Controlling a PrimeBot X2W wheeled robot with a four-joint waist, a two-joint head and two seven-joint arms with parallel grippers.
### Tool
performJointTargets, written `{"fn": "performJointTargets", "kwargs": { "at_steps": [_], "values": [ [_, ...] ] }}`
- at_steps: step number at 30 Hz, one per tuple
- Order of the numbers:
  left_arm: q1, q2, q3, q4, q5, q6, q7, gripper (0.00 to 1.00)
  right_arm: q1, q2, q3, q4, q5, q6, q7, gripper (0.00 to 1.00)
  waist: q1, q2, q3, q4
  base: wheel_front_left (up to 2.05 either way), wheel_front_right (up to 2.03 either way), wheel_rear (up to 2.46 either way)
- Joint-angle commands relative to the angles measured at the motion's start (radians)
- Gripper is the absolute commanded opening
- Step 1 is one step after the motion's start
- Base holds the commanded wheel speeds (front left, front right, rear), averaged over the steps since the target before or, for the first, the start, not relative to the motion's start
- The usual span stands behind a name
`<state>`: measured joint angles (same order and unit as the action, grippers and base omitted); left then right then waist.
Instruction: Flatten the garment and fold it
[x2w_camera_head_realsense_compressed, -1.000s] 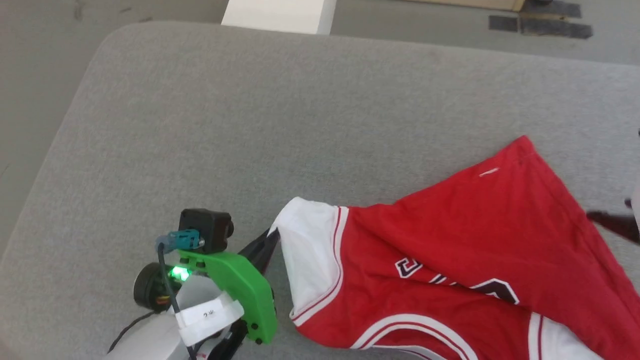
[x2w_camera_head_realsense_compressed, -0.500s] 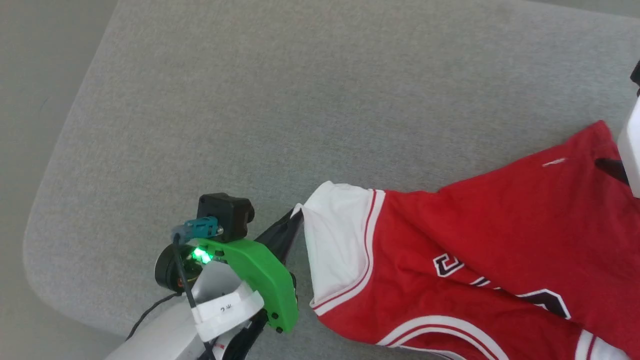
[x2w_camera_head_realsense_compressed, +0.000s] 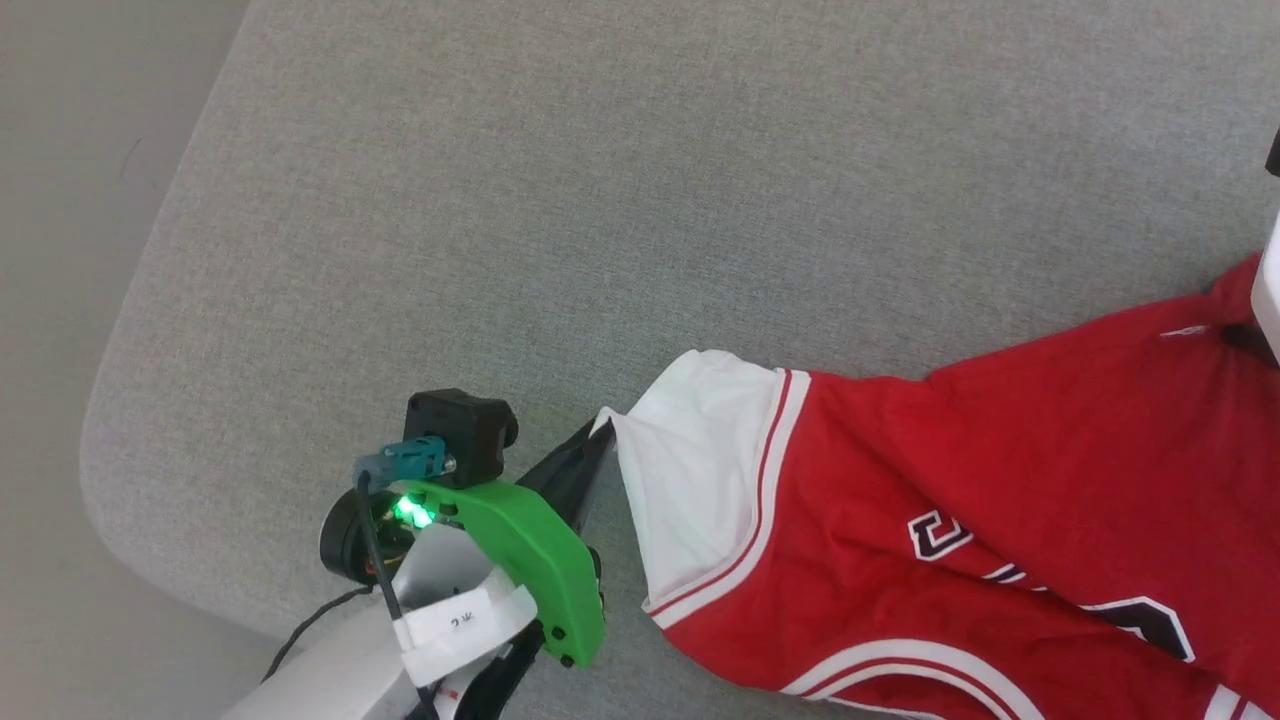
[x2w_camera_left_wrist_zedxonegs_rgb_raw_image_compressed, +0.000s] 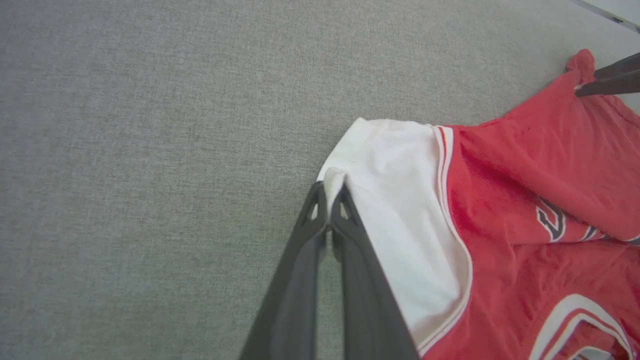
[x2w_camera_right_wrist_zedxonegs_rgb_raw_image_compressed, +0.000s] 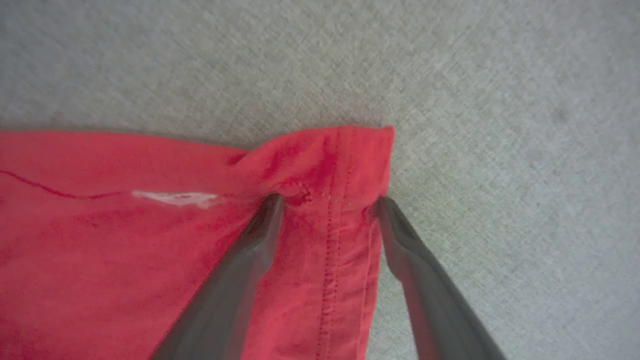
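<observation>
Pinching garment (x2w_camera_head_realsense_compressed: 1000, 470) sleeve tip in pressed-together left end effector (x2w_camera_left_wrist_zedxonegs_rgb_raw_image_compressed: 330, 192); straddling its red hem corner with spread right end effector (x2w_camera_right_wrist_zedxonegs_rgb_raw_image_compressed: 327, 202). Could lose hem, bunching fabric on surface (x2w_camera_head_realsense_compressed: 600, 200), if tugged before closing.

Bright, even, diffuse light, faint soft shadows, right wrist view slightly blurred, no glare

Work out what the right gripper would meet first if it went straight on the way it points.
The garment's red hem corner, which lies between the right gripper's open fingers. Beyond it is the grey table surface; how steeply the fingers slant toward it is unclear.
</observation>
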<state>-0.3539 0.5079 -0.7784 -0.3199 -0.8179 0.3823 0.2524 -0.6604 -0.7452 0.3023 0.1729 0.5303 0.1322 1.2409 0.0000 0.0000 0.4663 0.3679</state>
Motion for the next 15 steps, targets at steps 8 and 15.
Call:
{"fn": "performJointTargets", "kwargs": {
  "at_steps": [8,15],
  "values": [
    [-0.018,0.001,0.007,0.021,0.008,-0.004,-0.007,0.0,0.055,0.013,0.04,0.041,0.028,-0.002,-0.071,0.0,0.0,0.0,-0.045,-0.021,0.0,0.0,0.0],
    [-0.016,0.016,0.023,0.035,-0.006,0.001,0.0,0.0,0.029,0.014,0.049,0.029,0.09,-0.002,-0.191,0.0,0.0,0.0,-0.153,-0.068,0.0,0.0,0.0]
  ]
}}
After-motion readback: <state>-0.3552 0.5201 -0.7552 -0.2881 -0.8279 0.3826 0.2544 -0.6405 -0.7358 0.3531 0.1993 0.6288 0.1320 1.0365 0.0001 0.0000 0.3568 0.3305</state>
